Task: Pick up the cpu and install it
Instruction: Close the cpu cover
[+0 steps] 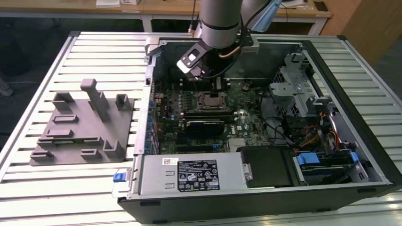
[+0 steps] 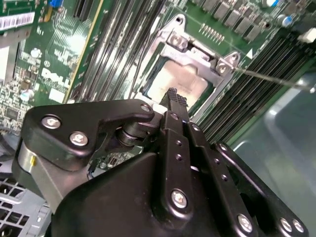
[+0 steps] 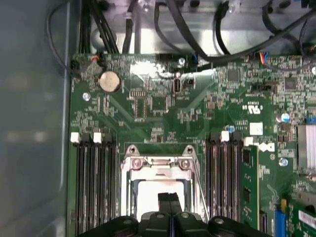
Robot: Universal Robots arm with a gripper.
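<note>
Hovering just above the socket frame (image 3: 158, 164), the gripper (image 3: 169, 200) has its fingers pressed together, gripping nothing; the cpu (image 3: 146, 197) lies already inside the frame, so placing looks done, I judge.

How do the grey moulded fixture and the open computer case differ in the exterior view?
Colour: the fixture is pale grey throughout; the computer case is black outside. Size: the case is far larger than the fixture. Make-up: the fixture is a moulded slab with upright blocks; the case lies open, showing its motherboard. The gripper hangs inside the case, away from the fixture. Both rest on the slatted table.
</note>
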